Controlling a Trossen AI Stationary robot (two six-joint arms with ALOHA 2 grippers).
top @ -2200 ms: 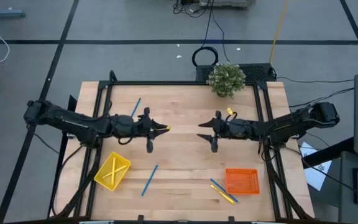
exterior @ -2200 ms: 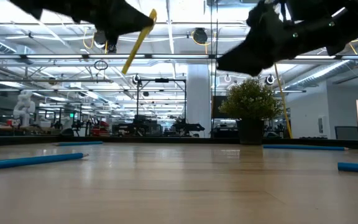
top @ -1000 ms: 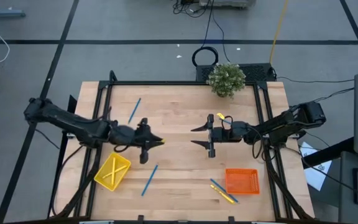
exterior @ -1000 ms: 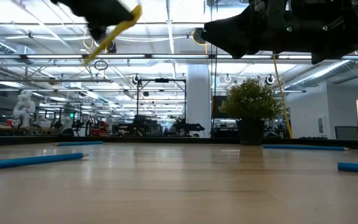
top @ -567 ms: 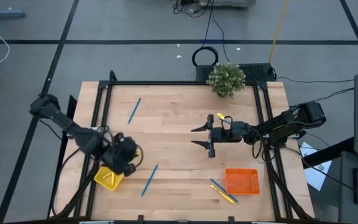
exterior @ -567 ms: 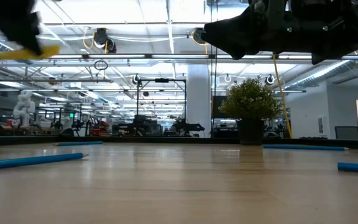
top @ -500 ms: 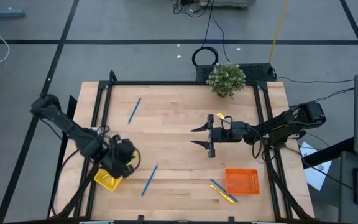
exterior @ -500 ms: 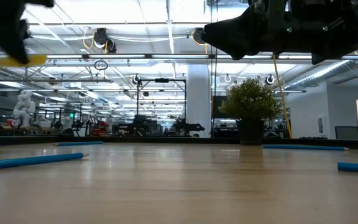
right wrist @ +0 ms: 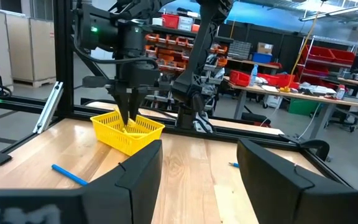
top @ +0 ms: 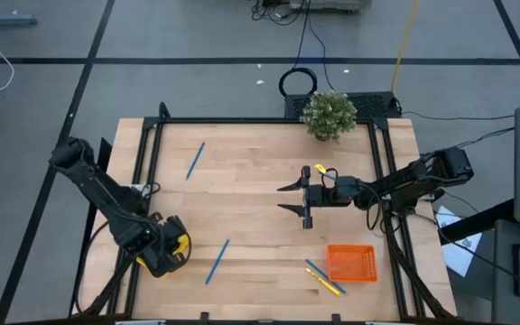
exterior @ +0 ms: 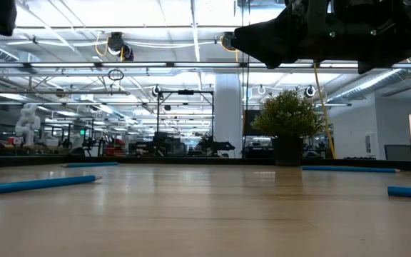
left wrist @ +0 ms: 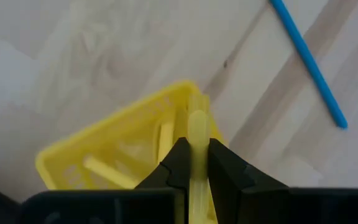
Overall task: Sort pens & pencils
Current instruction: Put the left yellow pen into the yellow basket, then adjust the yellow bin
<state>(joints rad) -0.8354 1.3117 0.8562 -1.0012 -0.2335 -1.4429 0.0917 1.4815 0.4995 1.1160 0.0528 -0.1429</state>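
My left gripper [top: 170,246] points down over the yellow basket [right wrist: 127,134] near the table's near left corner, shut on a yellow pencil [left wrist: 196,124]. Two more pencils [left wrist: 107,171] lie inside that basket. Blue pens [top: 217,261] lie flat on the table: one toward the far left [top: 195,161], one right of the basket, one with a yellow pencil [top: 329,284] beside the orange basket [top: 350,262]. My right gripper [top: 289,198] hangs open above the table's middle, touching nothing. My left gripper pinches the yellow pencil's shaft [left wrist: 196,132] between its two fingers [left wrist: 224,167] from above, pointing down. The pencil runs along the fingers and stands upright. Its free end sticks out past the fingertips over the yellow basket [left wrist: 98,155], lifted clear of the table.
A potted plant [top: 329,115] stands at the far edge. A yellow piece [top: 321,169] shows by my right arm. In the low view, blue pens [exterior: 34,184] lie left and right [exterior: 348,169]. Bare wood stretches between the two baskets.
My left gripper has carried the pencil from the table's middle toward the near left corner, tipping from level to pointing down, and now stands over the yellow basket. It has stayed shut on the pencil.
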